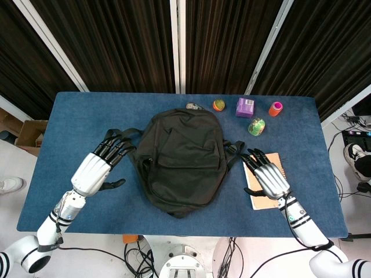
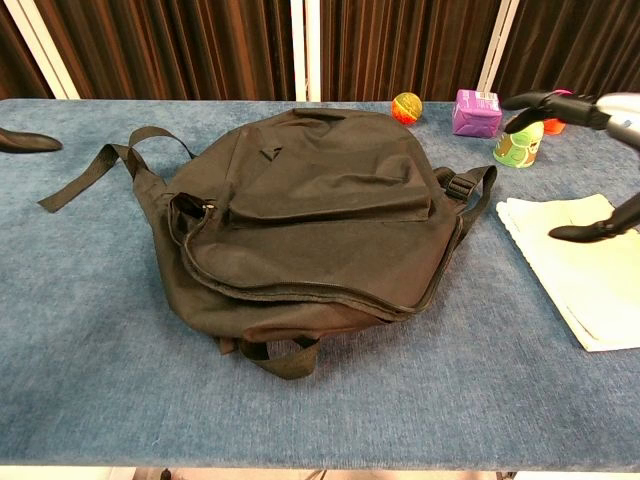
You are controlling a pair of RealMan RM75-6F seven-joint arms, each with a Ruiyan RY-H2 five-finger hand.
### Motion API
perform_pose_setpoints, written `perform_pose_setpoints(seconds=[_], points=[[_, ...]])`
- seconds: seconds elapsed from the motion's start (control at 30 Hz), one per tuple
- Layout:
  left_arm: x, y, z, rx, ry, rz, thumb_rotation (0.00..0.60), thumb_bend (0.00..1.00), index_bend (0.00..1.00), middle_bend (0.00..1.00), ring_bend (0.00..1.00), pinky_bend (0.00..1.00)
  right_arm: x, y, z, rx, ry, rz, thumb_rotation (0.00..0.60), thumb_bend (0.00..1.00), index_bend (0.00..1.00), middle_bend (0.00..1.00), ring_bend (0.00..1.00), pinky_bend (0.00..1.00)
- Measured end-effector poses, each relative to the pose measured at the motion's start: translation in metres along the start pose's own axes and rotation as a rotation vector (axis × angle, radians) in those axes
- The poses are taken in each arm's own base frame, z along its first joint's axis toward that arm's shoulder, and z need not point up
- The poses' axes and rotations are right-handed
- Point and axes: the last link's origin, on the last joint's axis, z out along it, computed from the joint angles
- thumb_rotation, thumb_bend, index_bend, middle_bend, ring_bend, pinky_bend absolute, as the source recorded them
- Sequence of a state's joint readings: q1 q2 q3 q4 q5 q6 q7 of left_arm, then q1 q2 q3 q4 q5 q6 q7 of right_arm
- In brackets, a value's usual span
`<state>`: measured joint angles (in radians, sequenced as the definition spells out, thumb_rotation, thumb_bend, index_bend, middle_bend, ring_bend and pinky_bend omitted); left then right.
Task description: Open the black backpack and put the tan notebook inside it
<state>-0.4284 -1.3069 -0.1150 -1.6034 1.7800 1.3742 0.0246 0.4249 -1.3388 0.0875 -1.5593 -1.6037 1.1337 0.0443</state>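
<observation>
The black backpack (image 1: 182, 156) lies flat in the middle of the blue table (image 1: 69, 116), and its zip looks open in the chest view (image 2: 310, 220). My left hand (image 1: 95, 169) is open just left of the bag, fingers spread near a loose strap (image 1: 130, 134). Only a dark fingertip of the left hand (image 2: 25, 141) shows in the chest view. The tan notebook (image 1: 276, 160) lies right of the bag. My right hand (image 1: 268, 175) is open above the notebook (image 2: 580, 280), fingers stretched out (image 2: 560, 103), holding nothing.
Along the far edge stand an orange-green ball (image 1: 218, 105), a purple box (image 1: 245, 107), an orange cylinder (image 1: 275, 108) and a green toy (image 1: 256, 126). A backpack strap (image 2: 95, 170) trails left across the table. A cardboard box (image 1: 26, 134) sits on the floor at left.
</observation>
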Motion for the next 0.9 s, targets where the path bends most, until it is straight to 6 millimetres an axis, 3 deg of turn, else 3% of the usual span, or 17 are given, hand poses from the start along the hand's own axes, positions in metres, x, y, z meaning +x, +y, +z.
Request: perform_pose_setpoints(seconds=[0.23, 0.33, 0.53, 0.7, 0.9], points=[[-0.004, -0.005, -0.001, 0.026, -0.029, 0.001, 0.600, 0.00, 0.14, 0.08, 0.00, 0.14, 0.004, 0.008, -0.002, -0.022, 0.020, -0.001, 0.600, 0.13, 0.04, 0.17, 0.00, 0.10], [-0.004, -0.011, -0.010, 0.058, -0.054, 0.000, 0.600, 0.00, 0.14, 0.08, 0.00, 0.14, 0.012, 0.018, -0.016, -0.050, 0.044, -0.014, 0.600, 0.14, 0.05, 0.19, 0.00, 0.12], [-0.014, -0.015, -0.029, 0.107, -0.132, -0.019, 0.600, 0.00, 0.16, 0.12, 0.04, 0.15, 0.038, 0.046, -0.065, -0.165, 0.126, -0.033, 0.600, 0.14, 0.08, 0.20, 0.00, 0.13], [-0.033, 0.003, -0.030, 0.072, -0.231, -0.072, 0.600, 0.02, 0.20, 0.15, 0.05, 0.16, 0.065, 0.065, -0.105, -0.265, 0.212, -0.066, 0.600, 0.14, 0.08, 0.20, 0.00, 0.13], [-0.057, 0.045, -0.001, -0.053, -0.308, -0.126, 0.600, 0.06, 0.23, 0.17, 0.07, 0.17, 0.078, 0.065, -0.115, -0.284, 0.257, -0.093, 0.600, 0.14, 0.08, 0.20, 0.00, 0.13]])
